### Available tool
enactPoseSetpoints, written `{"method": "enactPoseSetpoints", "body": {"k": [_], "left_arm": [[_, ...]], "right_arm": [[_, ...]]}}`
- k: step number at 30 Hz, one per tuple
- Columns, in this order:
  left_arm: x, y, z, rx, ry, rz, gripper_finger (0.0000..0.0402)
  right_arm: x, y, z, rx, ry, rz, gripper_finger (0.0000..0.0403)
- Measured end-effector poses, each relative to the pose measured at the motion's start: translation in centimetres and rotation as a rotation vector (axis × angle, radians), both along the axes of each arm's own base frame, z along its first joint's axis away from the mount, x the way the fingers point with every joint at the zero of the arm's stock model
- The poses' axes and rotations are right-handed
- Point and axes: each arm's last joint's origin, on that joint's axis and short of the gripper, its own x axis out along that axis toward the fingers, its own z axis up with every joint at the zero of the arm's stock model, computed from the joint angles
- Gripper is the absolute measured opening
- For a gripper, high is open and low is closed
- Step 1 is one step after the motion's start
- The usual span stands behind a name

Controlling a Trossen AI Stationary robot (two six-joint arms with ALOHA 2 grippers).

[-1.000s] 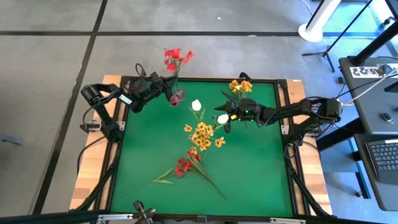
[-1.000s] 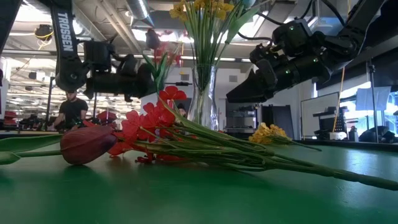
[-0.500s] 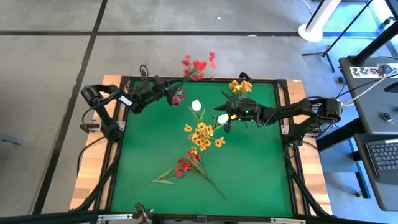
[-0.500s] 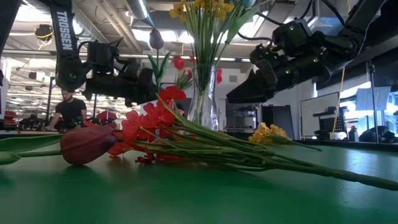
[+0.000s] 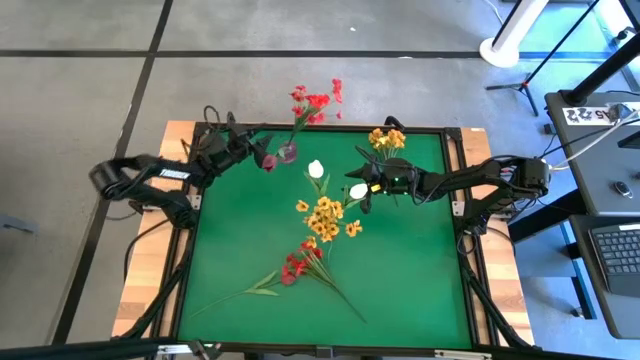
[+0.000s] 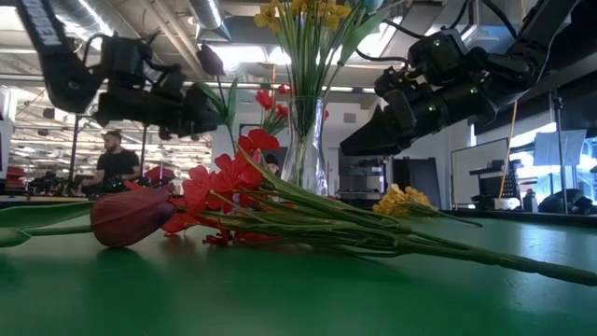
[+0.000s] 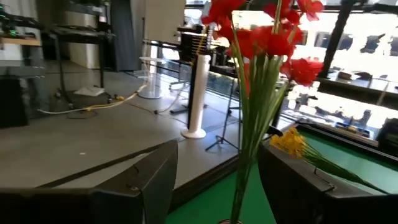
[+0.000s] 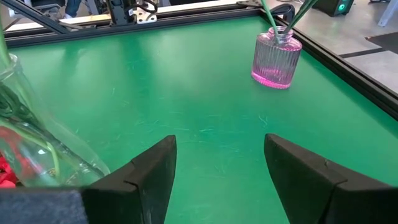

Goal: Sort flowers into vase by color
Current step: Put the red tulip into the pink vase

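1. The left gripper (image 5: pixel 262 153) hovered at the table's far-left edge, fingers (image 7: pixel 140 183) spread apart, just beside the pink ribbed vase (image 5: pixel 287 152).
2. The red spray (image 5: pixel 312 101) stood in that vase, stems leaning far and to the right.
3. A red spray (image 5: pixel 297 266) lay mid-table and a yellow spray (image 5: pixel 325 215) by the far edge, stems running near-right.
4. The right gripper (image 5: pixel 366 186) hovered at centre-right, fingers (image 8: pixel 146 168) parted, beside the clear vase (image 6: pixel 303 140) of yellow flowers (image 5: pixel 386 138).
5. TROSSEN was readable on the left arm.
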Motion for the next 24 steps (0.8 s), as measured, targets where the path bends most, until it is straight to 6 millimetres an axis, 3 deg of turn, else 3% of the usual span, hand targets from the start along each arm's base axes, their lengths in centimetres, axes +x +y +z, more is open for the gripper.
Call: {"method": "enactPoseSetpoints", "body": {"k": [10, 19, 24], "left_arm": [[-3.2, -1.9, 1.7, -0.032, 0.236, 0.284, 0.0214], [-5.5, -6.1, 2.3, -0.218, 0.208, 0.199, 0.0214], [-6.6, -7.8, 3.6, -0.268, 0.277, 0.293, 0.0214]], "right_arm": [[0.0, 0.0, 0.0, -0.001, -0.001, -0.008, 0.0241], [0.0, -0.1, 0.0, -0.01, 0.0, -0.032, 0.0241], [0.0, -0.1, 0.0, -0.01, 0.0, -0.032, 0.0241]]}}
